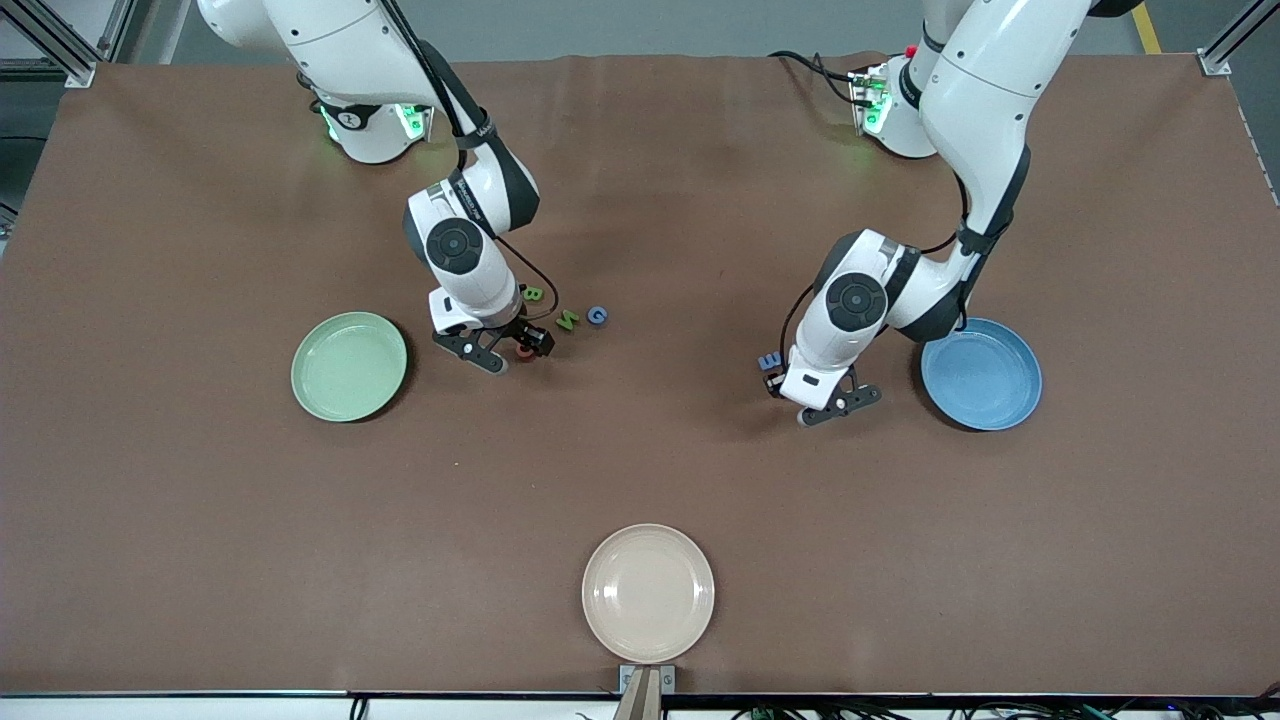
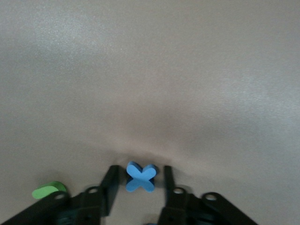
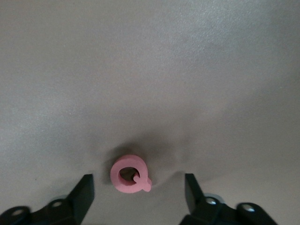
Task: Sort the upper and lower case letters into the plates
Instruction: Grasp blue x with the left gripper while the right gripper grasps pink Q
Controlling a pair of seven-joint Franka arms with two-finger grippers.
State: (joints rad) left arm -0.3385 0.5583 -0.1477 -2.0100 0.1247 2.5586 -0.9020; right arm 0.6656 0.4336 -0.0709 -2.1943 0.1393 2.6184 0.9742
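My left gripper [image 2: 140, 169] is down at the table with a blue letter x [image 2: 140, 177] between its fingers [image 2: 111, 188]; a thin gap shows on each side, so it is open. In the front view this gripper [image 1: 838, 405] hides the x and stands beside the blue plate [image 1: 981, 373], with a blue E [image 1: 770, 361] next to it. My right gripper [image 3: 138, 177] is wide open around a pink Q [image 3: 130, 174] lying flat. The front view shows it [image 1: 508, 350] over the Q [image 1: 523, 352], beside the mint green plate [image 1: 349, 366].
A green B [image 1: 533, 294], a green N [image 1: 567, 320] and a blue G [image 1: 597, 316] lie close to the right gripper. A green letter [image 2: 47, 190] lies by the left gripper. A cream plate [image 1: 648, 593] sits near the table's front edge.
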